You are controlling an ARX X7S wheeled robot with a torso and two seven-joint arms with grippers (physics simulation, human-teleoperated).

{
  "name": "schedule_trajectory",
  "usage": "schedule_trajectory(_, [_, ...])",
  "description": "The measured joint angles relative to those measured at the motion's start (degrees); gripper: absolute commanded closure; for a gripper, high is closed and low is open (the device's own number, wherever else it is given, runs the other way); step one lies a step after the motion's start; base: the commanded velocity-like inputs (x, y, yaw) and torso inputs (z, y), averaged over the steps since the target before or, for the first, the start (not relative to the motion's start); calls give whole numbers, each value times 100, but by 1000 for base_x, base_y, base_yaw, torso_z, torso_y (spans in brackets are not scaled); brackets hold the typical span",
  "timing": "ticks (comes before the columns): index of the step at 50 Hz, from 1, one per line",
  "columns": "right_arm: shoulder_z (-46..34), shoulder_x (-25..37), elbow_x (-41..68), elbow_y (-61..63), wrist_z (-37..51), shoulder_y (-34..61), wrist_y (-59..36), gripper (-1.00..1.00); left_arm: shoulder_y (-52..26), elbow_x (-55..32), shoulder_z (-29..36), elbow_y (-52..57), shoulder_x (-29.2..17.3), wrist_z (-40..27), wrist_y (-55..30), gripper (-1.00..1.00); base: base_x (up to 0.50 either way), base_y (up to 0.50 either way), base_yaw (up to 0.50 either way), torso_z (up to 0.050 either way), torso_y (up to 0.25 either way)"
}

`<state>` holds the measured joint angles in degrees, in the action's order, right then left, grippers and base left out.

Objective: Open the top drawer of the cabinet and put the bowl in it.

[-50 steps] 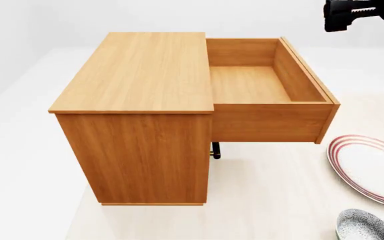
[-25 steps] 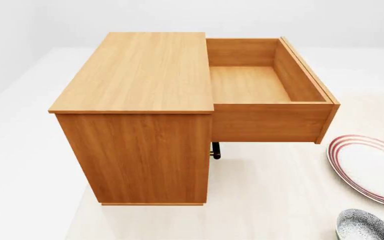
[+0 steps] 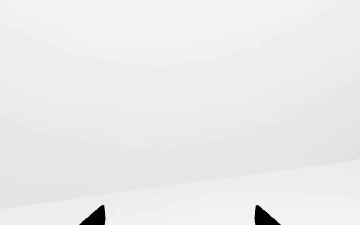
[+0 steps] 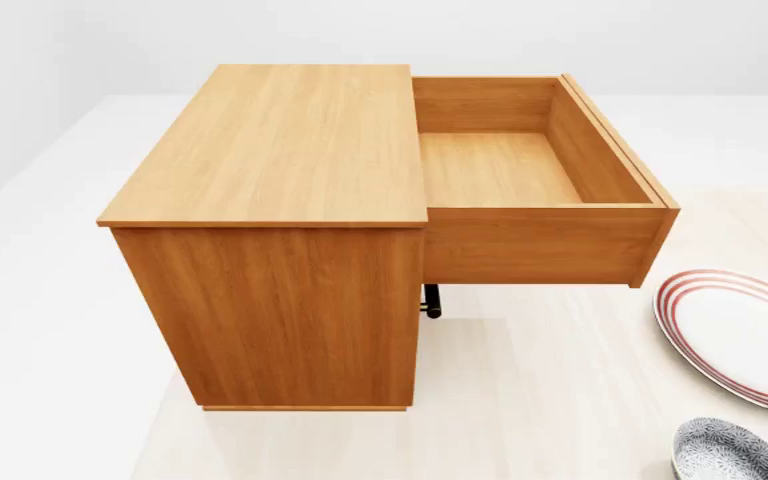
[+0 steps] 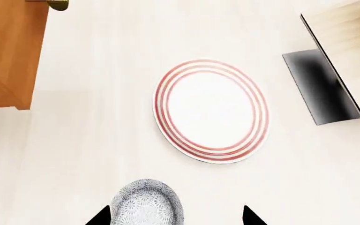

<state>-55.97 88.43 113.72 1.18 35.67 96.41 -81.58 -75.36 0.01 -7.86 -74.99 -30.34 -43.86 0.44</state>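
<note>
Pale matte floor [image 4: 558,400] | wood-grain top drawer [image 4: 498,165] out | speckled round bowl [image 5: 146,204] | both pincers spread, empty

A bare simulated room with blank white walls: a wooden cabinet [image 4: 277,230] and a red-ringed plate [image 5: 211,110] stand on a pale floor [image 4: 531,400].

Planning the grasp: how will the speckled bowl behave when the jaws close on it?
The bowl looks rigid and glazed, so probably slippery; a rim pinch seems safer than squeezing its curved outside. Small and deep, it is likely light and may tip or slide if nudged. It sits apart from the plate, leaving room.
</note>
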Motion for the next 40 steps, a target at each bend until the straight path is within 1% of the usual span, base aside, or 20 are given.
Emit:
schedule_trajectory(6, [-152,72,-443,-71,-301,-156,-118,-100,2,-1,3,0,1,11,8,-100,0,0,0,0,0])
schedule_trajectory(12, [-392,112,-838,-85,-590,-390,103,-100,4,-1,5,0,0,20,12,-100,0,0,0,0,0])
schedule_trajectory(21, [-993,140,-1238,23,-940,-1013,1018,-100,4,-2,2,0,1,22,17,-100,0,0,0,0,0])
schedule_trajectory(31, [-1657,150,-1472,200,-1116,-1733,2101,-100,5,-2,0,0,3,31,24,-100,0,0,0,0,0])
schedule_trajectory(40, [-2089,153,-1609,288,-1206,-2207,2795,-100,6,-1,2,0,4,36,23,-100,0,0,0,0,0])
